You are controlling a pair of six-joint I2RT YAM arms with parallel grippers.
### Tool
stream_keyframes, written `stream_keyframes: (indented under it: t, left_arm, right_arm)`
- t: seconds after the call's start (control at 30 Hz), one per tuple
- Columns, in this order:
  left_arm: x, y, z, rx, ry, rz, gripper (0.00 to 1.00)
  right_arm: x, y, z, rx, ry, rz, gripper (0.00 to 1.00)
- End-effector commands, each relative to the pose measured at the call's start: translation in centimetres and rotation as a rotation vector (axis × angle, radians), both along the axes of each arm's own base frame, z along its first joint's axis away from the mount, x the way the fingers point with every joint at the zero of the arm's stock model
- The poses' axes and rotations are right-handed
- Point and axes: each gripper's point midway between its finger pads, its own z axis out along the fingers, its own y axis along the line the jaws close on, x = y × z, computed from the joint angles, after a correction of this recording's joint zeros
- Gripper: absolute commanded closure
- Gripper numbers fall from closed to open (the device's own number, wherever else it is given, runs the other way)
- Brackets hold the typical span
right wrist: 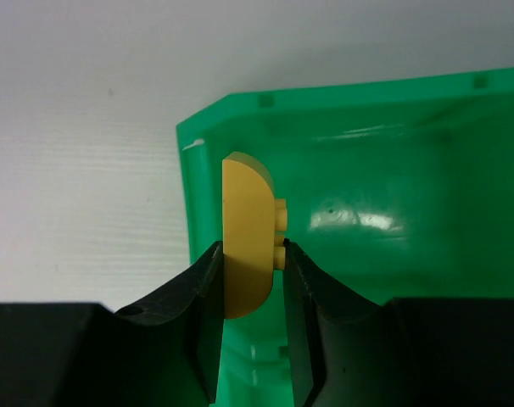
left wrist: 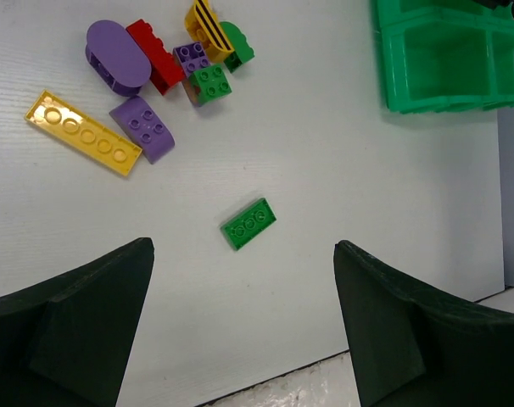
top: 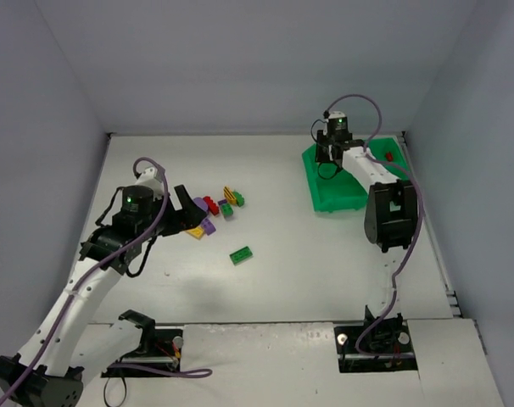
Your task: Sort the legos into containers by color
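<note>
White matte table [top: 325, 280], plain grey walls. Right gripper [right wrist: 252, 251] is clamped on a smooth yellow half-round brick [right wrist: 244, 212], two studs showing, over a corner compartment of the glossy green tray [right wrist: 393, 170], upper right in the top view. Left gripper [left wrist: 242, 251] stands wide and empty over a flat green brick [left wrist: 248, 223]. Clustered at upper left of that wrist view: purple oval [left wrist: 117, 55], red brick [left wrist: 155, 52], long yellow plate [left wrist: 83, 131].

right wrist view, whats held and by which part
a yellow round-ended brick, pinched by the right end effector across its flat back and studded face, over the green tray
</note>
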Motion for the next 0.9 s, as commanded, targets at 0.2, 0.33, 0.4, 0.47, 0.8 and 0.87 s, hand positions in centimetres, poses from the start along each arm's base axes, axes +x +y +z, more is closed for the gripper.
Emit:
stream_keyframes:
  t: [0.2, 0.33, 0.4, 0.47, 0.8, 0.87]
  left_arm:
    - [0.7, 1.1, 0.4, 0.027, -0.02, 0.068, 0.19]
    - [1.2, 1.2, -0.6, 0.036, 0.02, 0.096, 0.19]
    - [1.6, 1.3, -1.1, 0.036, 0.044, 0.12, 0.19]
    - [1.9, 1.3, -1.6, 0.042, 0.066, 0.138, 0.19]
    - [2.3, 2.0, -1.3, 0.068, 0.064, 0.173, 0.2]
    - [2.1, 2.1, -1.1, 0.07, 0.057, 0.17, 0.2]
  right_arm:
    - [4.1, -4.4, 4.0, -0.005, -0.12, -0.09, 0.71]
    - [4.1, -4.6, 4.0, -0.021, -0.116, -0.076, 0.59]
    - [3.9, -4.7, 4.1, -0.024, -0.114, -0.072, 0.55]
    - [3.7, -4.7, 4.4, -0.029, -0.117, -0.072, 0.55]
    - [-0.2, 2.2, 12.6, 0.001, -0.248, 0.166, 0.67]
    - [-1.8, 4.8, 14.0, -0.006, -0.273, 0.257, 0.72]
